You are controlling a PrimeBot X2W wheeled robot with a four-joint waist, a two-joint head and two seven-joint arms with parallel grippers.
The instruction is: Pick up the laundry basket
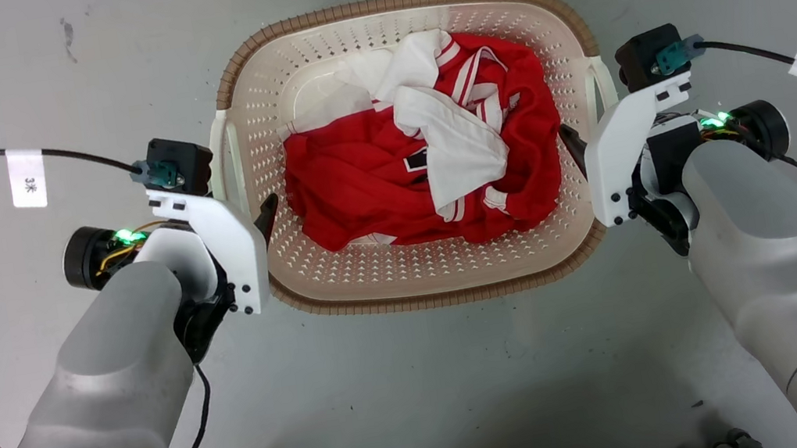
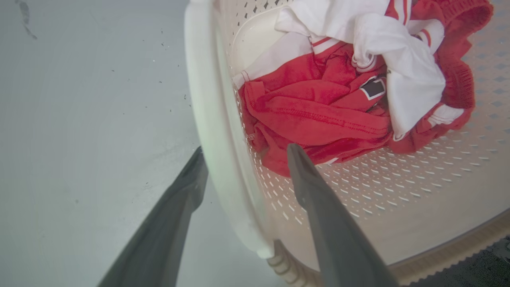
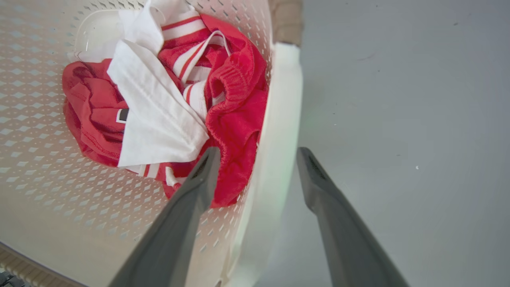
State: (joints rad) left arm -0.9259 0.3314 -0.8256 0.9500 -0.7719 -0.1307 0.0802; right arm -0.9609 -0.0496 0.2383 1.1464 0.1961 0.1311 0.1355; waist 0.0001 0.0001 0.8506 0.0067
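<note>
Basket pickup, right at the grab stage. The laundry basket (image 1: pixel 437 269) sits on the grey floor (image 1: pixel 425 402) between the two arms, with a red and white jersey pile (image 1: pixel 376 180) bunched inside.

The left gripper (image 2: pixel 246 151) is open wide and straddles the white left handle (image 2: pixel 207 99), with one finger outside the basket and the other inside against the perforated wall. The right gripper (image 3: pixel 258 153) does the same on the right handle (image 3: pixel 281 111): spread open, handle between the fingers. Neither has clamped down on anything yet. The left outer finger might already be brushing the handle, but it's too blurry up close to say.

What I'd worry about:
- The right inner finger sits just beside the red fabric. If it closes like that it could pinch cloth against the handle, and the grip gets squishy and slips.
- From the head view both grippers look to be toward the near end of the handles. If they lift from there, the far side of the basket probably dips.
- It's smooth plastic held by narrow fingers, so if one arm rises faster than the other, the basket tilts and could slide out.
</note>
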